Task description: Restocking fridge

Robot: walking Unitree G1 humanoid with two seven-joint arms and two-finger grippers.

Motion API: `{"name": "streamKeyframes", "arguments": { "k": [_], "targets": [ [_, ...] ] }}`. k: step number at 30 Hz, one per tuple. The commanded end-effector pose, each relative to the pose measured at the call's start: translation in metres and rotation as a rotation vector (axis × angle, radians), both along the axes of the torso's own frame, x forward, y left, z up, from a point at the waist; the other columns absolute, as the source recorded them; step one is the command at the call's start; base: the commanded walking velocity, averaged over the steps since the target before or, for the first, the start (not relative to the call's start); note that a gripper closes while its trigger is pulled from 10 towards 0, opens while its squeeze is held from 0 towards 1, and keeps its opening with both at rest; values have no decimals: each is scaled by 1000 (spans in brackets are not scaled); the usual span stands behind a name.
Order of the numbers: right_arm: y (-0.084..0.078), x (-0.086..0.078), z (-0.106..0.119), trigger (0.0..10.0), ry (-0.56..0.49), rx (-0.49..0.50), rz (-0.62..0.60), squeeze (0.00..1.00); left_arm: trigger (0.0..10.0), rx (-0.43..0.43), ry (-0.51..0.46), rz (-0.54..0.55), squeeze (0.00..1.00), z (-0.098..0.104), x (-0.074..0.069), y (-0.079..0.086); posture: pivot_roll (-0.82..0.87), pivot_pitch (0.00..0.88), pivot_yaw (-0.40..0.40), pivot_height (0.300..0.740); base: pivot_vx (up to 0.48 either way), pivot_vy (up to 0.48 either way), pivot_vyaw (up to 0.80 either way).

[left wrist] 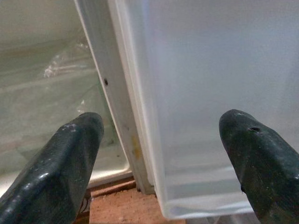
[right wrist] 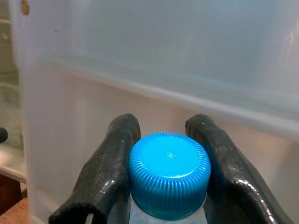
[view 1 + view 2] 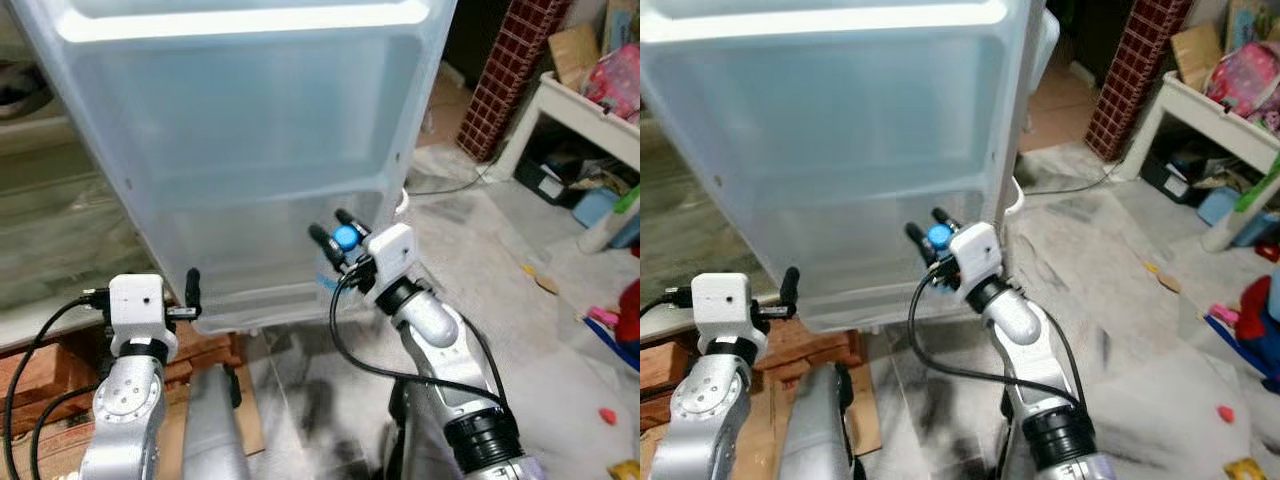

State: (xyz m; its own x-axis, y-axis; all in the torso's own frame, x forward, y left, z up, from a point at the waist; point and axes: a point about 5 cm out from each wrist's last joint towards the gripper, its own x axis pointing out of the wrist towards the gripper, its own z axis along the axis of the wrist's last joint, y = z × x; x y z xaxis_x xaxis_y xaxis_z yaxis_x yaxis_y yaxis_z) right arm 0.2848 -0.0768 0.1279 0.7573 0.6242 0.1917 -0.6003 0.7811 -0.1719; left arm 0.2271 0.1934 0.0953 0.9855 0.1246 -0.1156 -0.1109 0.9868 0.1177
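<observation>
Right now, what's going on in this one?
The robot stands at an open fridge door, restocking. Its right gripper is shut on a bottle with a blue cap, held up close to the inner face of the door near its lower shelf. The left gripper is open, its fingers straddling the door's hinge-side edge without gripping anything. The bottle is not yet set down in the door.

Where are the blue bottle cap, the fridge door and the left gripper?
Blue bottle cap (image 2: 169, 172): right wrist view, middle of its top.
Fridge door (image 3: 240, 130): left eye view, inner panel.
Left gripper (image 1: 161, 161): left wrist view, midway between its fingertips.
</observation>
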Motion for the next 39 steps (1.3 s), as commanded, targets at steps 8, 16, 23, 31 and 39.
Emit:
{"name": "streamKeyframes", "arguments": {
  "k": [8,16,23,31,39],
  "targets": [
    [21,1,10,10000,-213,-160,158,0,10000,17,-17,-10,0,10,-10,1,133,31,-43,480,0,0,0],
    [41,15,21,10000,-340,-223,224,0,10000,39,-18,-38,0,19,-33,-2,201,106,-59,480,0,0,0],
    [55,26,29,10000,-471,-288,223,0,10000,46,9,-34,0,24,-48,0,235,144,-54,480,0,0,0],
    [43,38,8,10000,-426,-375,89,0,10000,42,34,-50,0,28,-56,-2,255,177,-38,480,0,0,0],
    [30,49,-11,10000,-342,-444,-57,0,10000,44,52,-47,0,31,-59,-1,265,186,-34,480,0,0,0]
  ]
}}
